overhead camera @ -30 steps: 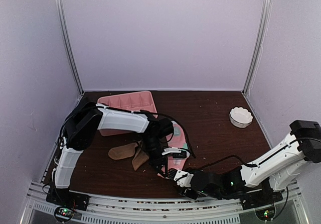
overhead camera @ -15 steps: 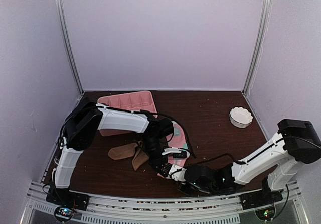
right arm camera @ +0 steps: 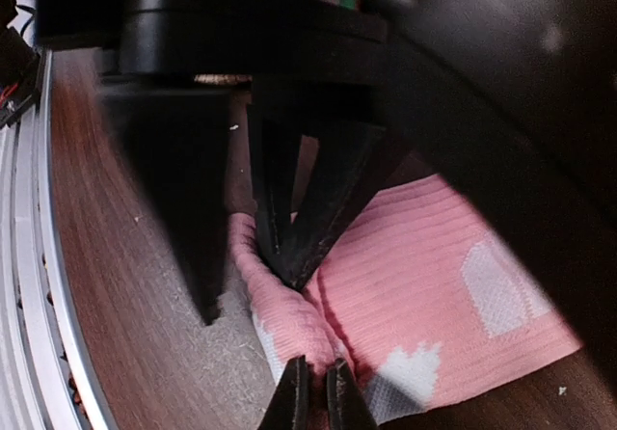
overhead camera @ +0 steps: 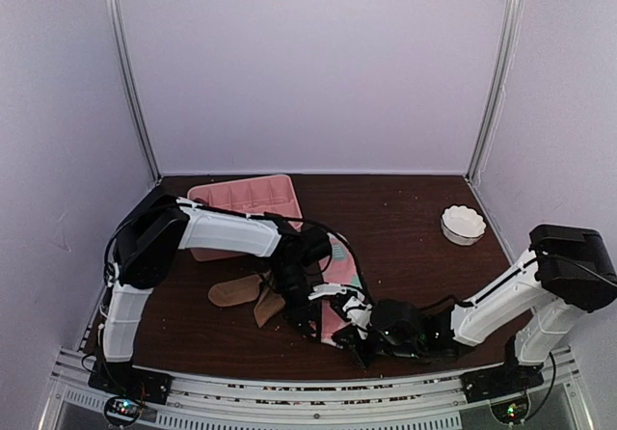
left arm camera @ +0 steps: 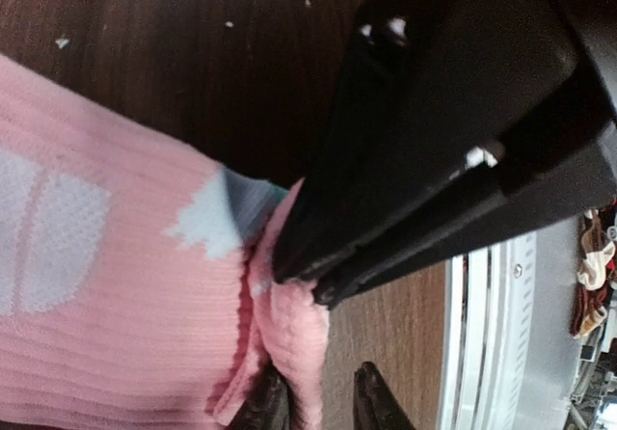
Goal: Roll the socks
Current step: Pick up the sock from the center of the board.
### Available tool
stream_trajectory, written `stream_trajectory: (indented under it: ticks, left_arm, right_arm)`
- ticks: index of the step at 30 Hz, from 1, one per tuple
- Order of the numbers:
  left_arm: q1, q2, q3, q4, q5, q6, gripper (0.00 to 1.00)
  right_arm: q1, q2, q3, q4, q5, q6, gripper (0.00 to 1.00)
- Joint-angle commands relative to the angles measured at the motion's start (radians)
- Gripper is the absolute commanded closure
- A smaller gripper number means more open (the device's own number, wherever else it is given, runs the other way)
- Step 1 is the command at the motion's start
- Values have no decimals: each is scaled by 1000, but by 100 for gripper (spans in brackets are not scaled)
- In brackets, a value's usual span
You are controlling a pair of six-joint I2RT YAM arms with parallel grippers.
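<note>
Pink sock (right arm camera: pixel 434 276) — hem pinched in right end effector (right arm camera: pixel 315 393), rest obscured.

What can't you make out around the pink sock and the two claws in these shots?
1. Top view: the near end of the pink sock is hidden under the left claw and right claw.
2. Right wrist view: the bottom edge cuts off the right claw behind its fingertips.
3. Top view: the left arm covers part of the tan socks.
</note>
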Motion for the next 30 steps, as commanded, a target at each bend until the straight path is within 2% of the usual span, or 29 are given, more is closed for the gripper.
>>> stream_trajectory:
  ticks: [1,2,3,8,13,17,21,25,30]
  left_arm:
    - [2,-39,-53,27,-138,26,62]
    - [2,-60,-65,47,-153,31,56]
    - [2,-87,-83,68,-166,38,44]
    - [2,-245,-194,170,-206,84,17]
    - [1,-350,-284,244,-190,164,17]
    - [-6,-366,-320,265,-176,241,18]
    - [-22,-395,-385,353,-182,342,16]
    - [-27,-358,-362,460,-216,358,13]
    - [-31,-282,-316,567,-227,353,15]
  right_arm:
    - [-80,53,-40,-43,-149,191,100]
    - [-96,65,-38,-43,-180,214,100]
    - [-106,77,-39,-41,-210,231,100]
    - [-150,123,-49,-45,-296,294,100]
    - [-196,137,-90,-23,-335,339,100]
    - [-235,159,-121,11,-379,370,100]
    - [-249,182,-142,37,-414,395,100]
    - [-257,192,-178,123,-460,425,100]
    - [-262,219,-193,185,-529,456,100]
